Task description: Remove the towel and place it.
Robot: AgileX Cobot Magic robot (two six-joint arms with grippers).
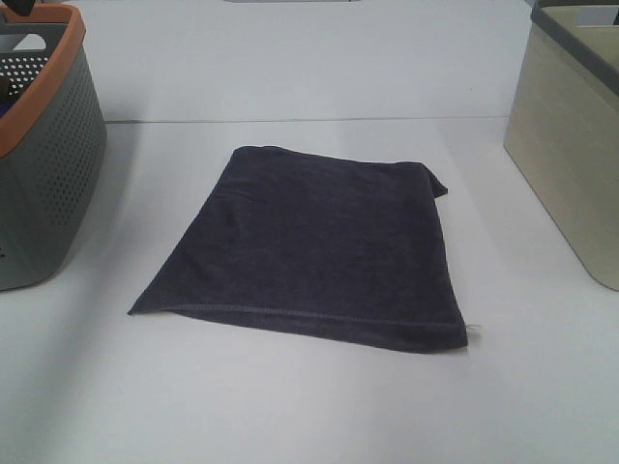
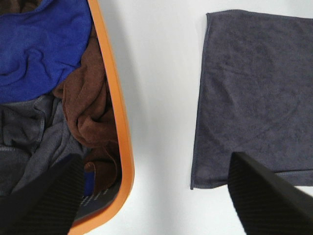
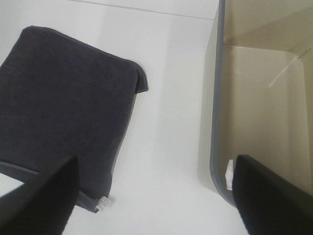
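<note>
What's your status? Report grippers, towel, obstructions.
Left gripper open, empty, between orange-rimmed basket and towel. Right gripper open, empty. Towel flat on table, untouched. Nothing on it.

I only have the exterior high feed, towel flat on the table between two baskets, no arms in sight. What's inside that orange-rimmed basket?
Observer: The left wrist view shows the orange-rimmed basket stuffed with cloths: a blue cloth, a brown cloth and a grey cloth.
Operator: And the beige bin on the right?
Observer: In the right wrist view the beige bin holds no cloth, only a small white scrap by its near wall.
Operator: Where are the grippers?
Observer: Both are open and holding nothing. The left gripper is over the bare table between the basket and the towel; the right gripper is over the gap between the towel and the bin.
</note>
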